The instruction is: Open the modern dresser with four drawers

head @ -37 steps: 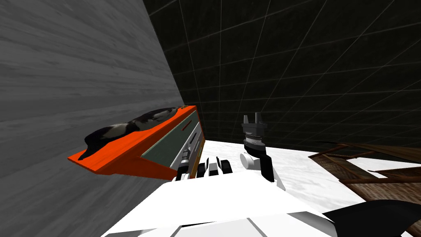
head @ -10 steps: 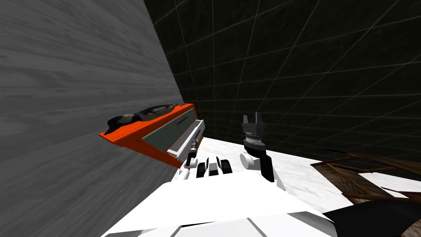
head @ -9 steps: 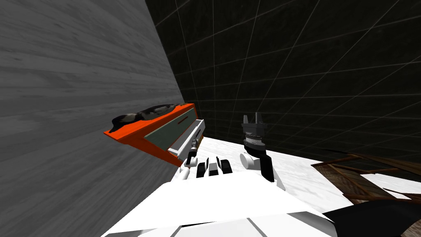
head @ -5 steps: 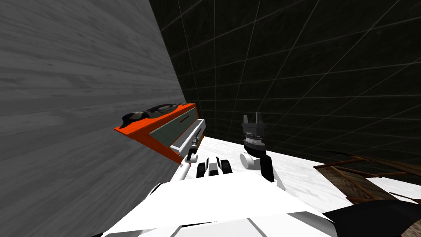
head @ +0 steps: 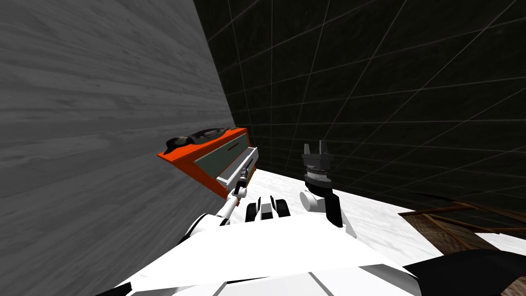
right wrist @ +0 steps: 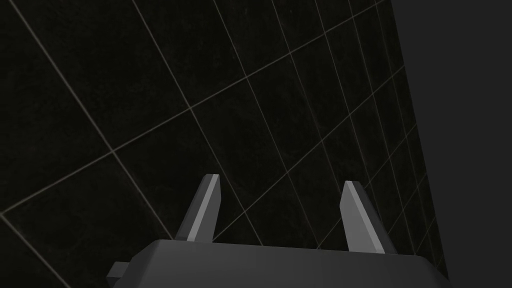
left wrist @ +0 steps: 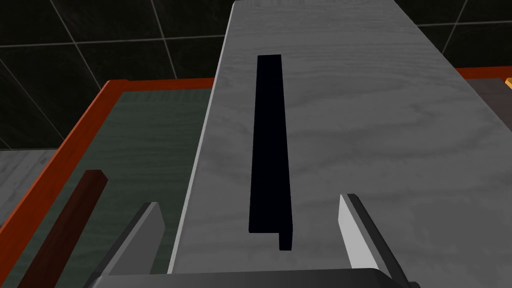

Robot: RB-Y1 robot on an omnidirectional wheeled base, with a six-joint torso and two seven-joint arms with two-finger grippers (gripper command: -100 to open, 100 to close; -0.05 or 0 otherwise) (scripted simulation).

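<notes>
Partly opened, by the look of it: on the orange dresser (head: 192, 172), set against the grey wall (head: 92, 103) to the robot's left, one pale grey drawer (left wrist: 350, 115) standing proud of the frame, the dark green drawer front (left wrist: 145, 150) beside it flush and shut; further drawers not countable from here; left to judge whether drawn out far enough. Counted: one dresser, two drawer fronts, one black slot handle (left wrist: 270, 150), one brown bar handle (left wrist: 70, 230), one dark heap (head: 198, 136) on top, two end effectors; left end effector (left wrist: 250, 201) spread wide astride the slot, gripping nothing; right end effector (right wrist: 281, 179) raised well clear, likewise spread and empty.
</notes>
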